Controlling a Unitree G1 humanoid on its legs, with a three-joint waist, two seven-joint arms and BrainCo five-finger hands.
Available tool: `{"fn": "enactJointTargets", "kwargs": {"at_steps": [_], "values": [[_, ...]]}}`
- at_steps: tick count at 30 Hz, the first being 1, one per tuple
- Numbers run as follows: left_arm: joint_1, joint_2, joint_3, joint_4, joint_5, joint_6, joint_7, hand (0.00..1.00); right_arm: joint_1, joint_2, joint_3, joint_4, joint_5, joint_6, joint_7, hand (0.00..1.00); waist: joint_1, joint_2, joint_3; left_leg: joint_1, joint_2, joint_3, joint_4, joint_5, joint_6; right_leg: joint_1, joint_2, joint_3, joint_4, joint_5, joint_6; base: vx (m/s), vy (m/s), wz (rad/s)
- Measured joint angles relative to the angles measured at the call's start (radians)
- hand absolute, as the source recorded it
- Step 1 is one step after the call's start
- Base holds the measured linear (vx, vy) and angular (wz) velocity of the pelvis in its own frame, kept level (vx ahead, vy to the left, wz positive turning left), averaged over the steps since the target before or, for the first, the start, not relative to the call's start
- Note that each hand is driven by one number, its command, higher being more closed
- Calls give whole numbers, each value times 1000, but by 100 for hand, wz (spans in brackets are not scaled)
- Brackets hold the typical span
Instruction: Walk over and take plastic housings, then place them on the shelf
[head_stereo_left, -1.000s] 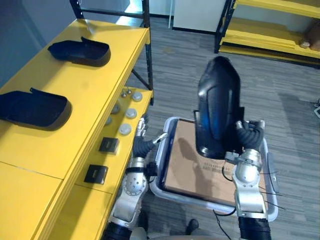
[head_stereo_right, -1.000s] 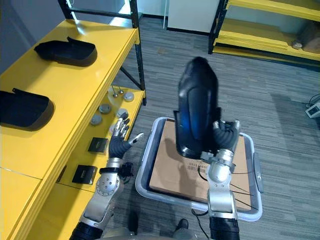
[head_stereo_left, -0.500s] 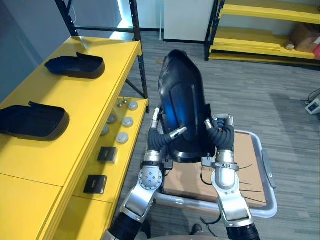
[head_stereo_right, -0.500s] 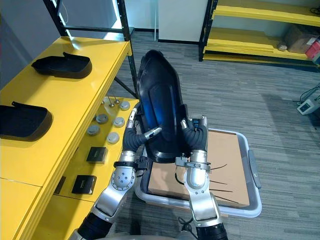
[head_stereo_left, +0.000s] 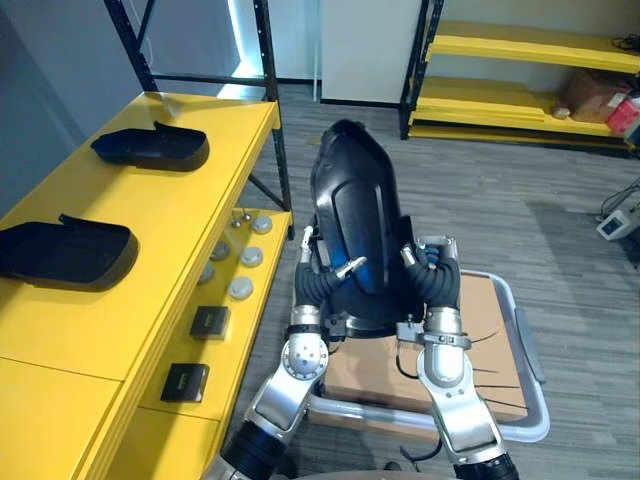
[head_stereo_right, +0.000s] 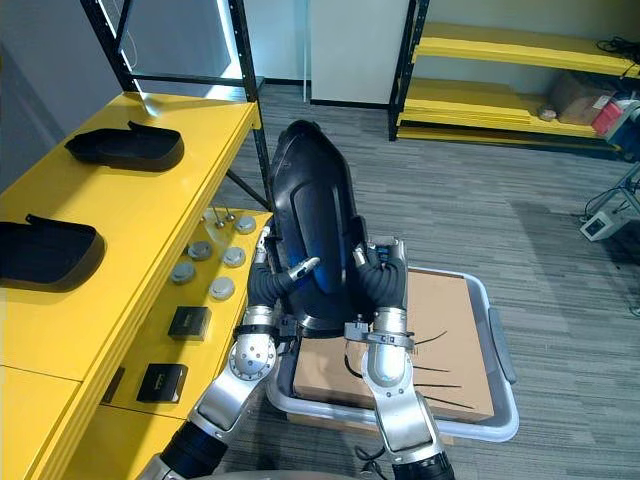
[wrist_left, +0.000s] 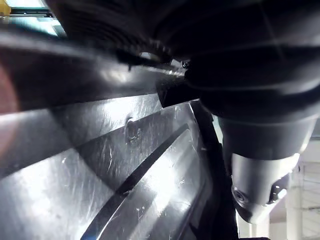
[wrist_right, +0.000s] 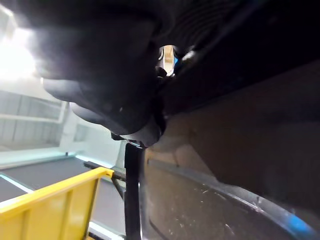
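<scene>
A long black plastic housing (head_stereo_left: 352, 215) stands upright between my two hands, above a grey bin. My left hand (head_stereo_left: 316, 281) is open around its lower left side, with the thumb (head_stereo_left: 347, 267) across the front. On the lower right side my right hand (head_stereo_left: 433, 283) grips it, fingers mostly hidden behind it. In the left wrist view the housing's scratched glossy surface (wrist_left: 125, 175) lies right against the hand. Two more black housings (head_stereo_left: 152, 150) (head_stereo_left: 68, 254) lie on top of the yellow shelf (head_stereo_left: 150, 300) to my left.
The grey bin (head_stereo_left: 527, 345) below my hands holds a sheet of cardboard (head_stereo_left: 490, 330). The shelf's lower level carries round metal discs (head_stereo_left: 240, 288) and two small black boxes (head_stereo_left: 210, 322) (head_stereo_left: 186, 381). A black post (head_stereo_left: 272, 130) stands at the shelf's end. More yellow racks (head_stereo_left: 520, 45) are across the floor.
My left hand rose from beside the shelf and came up to the housing, still open. The housing, held by the right hand alone, moved left between both hands. The camera also shifted.
</scene>
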Motion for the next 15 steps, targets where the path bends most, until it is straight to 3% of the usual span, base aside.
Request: {"fn": "enactJointTargets", "kwargs": {"at_steps": [4, 5, 11, 14, 15], "values": [[0, -1, 0, 2, -46, -2, 0, 0, 0, 0, 2, 0, 1, 0, -17, 100, 0, -7, -4, 0, -1, -5, -1, 0, 0, 2, 0, -5, 0, 0, 0, -8, -7, 4], [0, -1, 0, 5, -62, -2, -10, 100, 0, 0, 2, 0, 3, 0, -16, 100, 0, -8, -5, -1, -1, -6, -1, 0, 0, 2, 0, -6, 0, 0, 0, 0, 0, 0], [0, 9, 3, 31, -125, 0, -143, 100, 0, -15, -20, 1, 38, 0, 13, 100, -2, -10, -10, -1, -1, -11, -1, 1, 1, 2, 0, -11, 1, 0, 0, 0, 0, 0], [1, 13, 2, 37, -154, -1, -176, 100, -1, -23, -25, 1, 50, 0, 26, 100, -5, -10, -15, -2, -1, -11, -1, 1, 1, 2, 0, -11, 1, 0, 0, 0, 0, 0], [1, 15, 2, 37, -165, -1, -180, 100, -2, -23, -25, 1, 51, -1, 29, 0, -8, -9, -20, -2, -1, -11, -1, 1, 1, 2, 0, -11, 1, 0, 0, 0, 0, 0]]}}
